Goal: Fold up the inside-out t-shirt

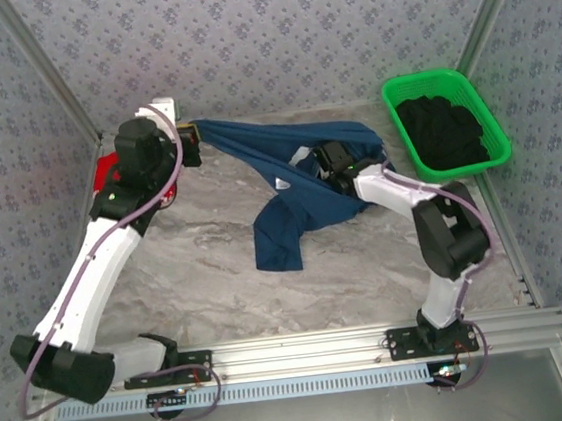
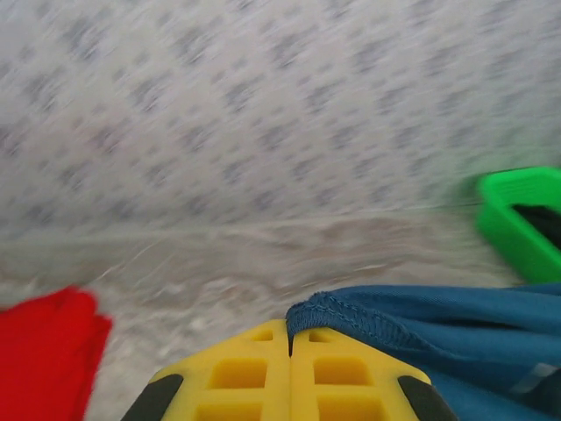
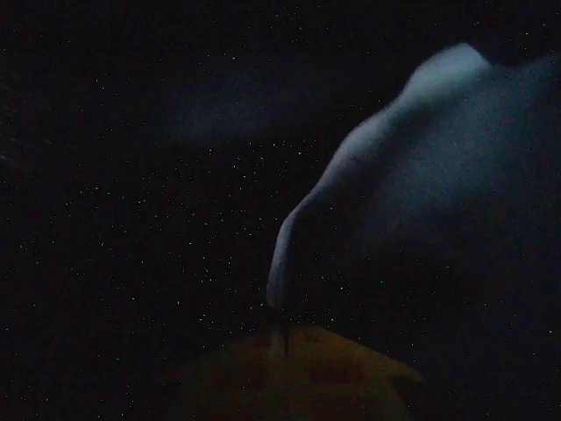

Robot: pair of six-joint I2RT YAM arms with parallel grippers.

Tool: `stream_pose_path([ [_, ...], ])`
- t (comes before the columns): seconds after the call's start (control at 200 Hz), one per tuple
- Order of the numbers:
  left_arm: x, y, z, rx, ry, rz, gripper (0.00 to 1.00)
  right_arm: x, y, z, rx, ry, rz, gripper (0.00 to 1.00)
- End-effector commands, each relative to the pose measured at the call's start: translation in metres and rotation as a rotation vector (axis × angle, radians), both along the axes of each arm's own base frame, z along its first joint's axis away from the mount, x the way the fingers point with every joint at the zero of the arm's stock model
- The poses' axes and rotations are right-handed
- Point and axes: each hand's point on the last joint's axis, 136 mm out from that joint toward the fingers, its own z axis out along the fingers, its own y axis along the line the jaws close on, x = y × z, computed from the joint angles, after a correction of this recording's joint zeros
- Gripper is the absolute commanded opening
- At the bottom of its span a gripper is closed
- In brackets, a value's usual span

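Note:
The inside-out t-shirt is dark navy with a small white tag and hangs stretched between both arms above the marble table. My left gripper at the back left is shut on its stitched hem; the yellow fingers meet with the cloth pinched at their tips. My right gripper is buried in the shirt's middle. In its dark wrist view a fold of the t-shirt runs down into the closed jaws.
A green basket holding black clothing stands at the back right, and its corner is in the left wrist view. A red garment lies at the back left, under the left arm. Patterned walls enclose three sides.

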Motion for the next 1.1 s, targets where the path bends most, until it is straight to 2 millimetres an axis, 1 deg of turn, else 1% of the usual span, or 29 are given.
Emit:
stream_pose_path([
  [0.0, 0.027, 0.029, -0.044, 0.057, 0.075, 0.142, 0.0, -0.013, 0.025, 0.049, 0.124, -0.081, 0.127, 0.0],
  [0.04, 0.036, 0.024, -0.063, 0.073, 0.115, 0.13, 0.0, -0.017, 0.037, 0.065, 0.183, -0.102, 0.172, 0.0],
  [0.1, 0.046, 0.011, -0.091, 0.066, 0.176, 0.086, 0.0, -0.023, 0.057, 0.087, 0.28, -0.127, 0.236, 0.0],
  [0.175, 0.056, -0.004, -0.121, 0.047, 0.25, 0.04, 0.0, -0.029, 0.08, 0.106, 0.365, -0.141, 0.3, 0.0],
  [0.225, 0.062, -0.013, -0.137, 0.04, 0.285, 0.017, 0.0, -0.034, 0.094, 0.113, 0.395, -0.145, 0.341, 0.0],
  [0.275, 0.066, -0.019, -0.148, 0.038, 0.305, 0.0, 0.0, -0.039, 0.107, 0.117, 0.421, -0.148, 0.385, 0.0],
  [0.34, 0.072, -0.021, -0.163, 0.043, 0.336, 0.002, 0.0, -0.044, 0.119, 0.12, 0.456, -0.138, 0.432, 0.0],
  [0.4, 0.078, -0.019, -0.174, 0.05, 0.364, 0.015, 0.0, -0.047, 0.125, 0.118, 0.45, -0.132, 0.447, 0.0],
  [0.47, 0.085, -0.011, -0.186, 0.063, 0.4, 0.045, 0.0, -0.048, 0.123, 0.108, 0.366, -0.123, 0.456, 0.0],
  [0.515, 0.089, 0.0, -0.195, 0.076, 0.421, 0.086, 0.0, -0.049, 0.117, 0.102, 0.3, -0.124, 0.455, 0.0],
  [0.575, 0.093, 0.014, -0.205, 0.079, 0.451, 0.117, 0.0, -0.051, 0.111, 0.1, 0.236, -0.14, 0.469, 0.0],
  [0.63, 0.095, 0.027, -0.216, 0.088, 0.483, 0.147, 0.0, -0.048, 0.097, 0.1, 0.149, -0.169, 0.451, 0.0],
  [0.705, 0.094, 0.039, -0.228, 0.105, 0.521, 0.175, 0.0, -0.049, 0.087, 0.101, 0.057, -0.184, 0.453, 0.0],
  [0.769, 0.091, 0.037, -0.234, 0.082, 0.54, 0.159, 0.0, -0.049, 0.08, 0.094, -0.001, -0.153, 0.439, 0.0],
  [0.834, 0.087, 0.032, -0.234, 0.049, 0.529, 0.135, 0.0, -0.042, 0.069, 0.086, -0.076, -0.125, 0.401, 0.0],
  [0.849, 0.085, 0.032, -0.234, 0.043, 0.525, 0.132, 0.0, -0.045, 0.065, 0.081, -0.095, -0.103, 0.403, 0.0],
  [0.899, 0.082, 0.034, -0.232, 0.027, 0.509, 0.137, 0.0, -0.046, 0.063, 0.076, -0.12, -0.097, 0.416, 0.0],
  [0.949, 0.081, 0.04, -0.236, 0.021, 0.516, 0.157, 0.0, -0.049, 0.063, 0.078, -0.124, -0.108, 0.433, 0.0],
  [1.054, 0.08, 0.06, -0.247, 0.04, 0.548, 0.212, 0.0, -0.06, 0.069, 0.092, -0.066, -0.135, 0.49, 0.0],
  [1.074, 0.08, 0.063, -0.249, 0.046, 0.553, 0.219, 0.0, -0.059, 0.075, 0.1, -0.034, -0.165, 0.499, 0.0],
  [1.094, 0.079, 0.065, -0.251, 0.051, 0.557, 0.221, 0.0, -0.057, 0.076, 0.105, -0.014, -0.183, 0.498, 0.0],
])
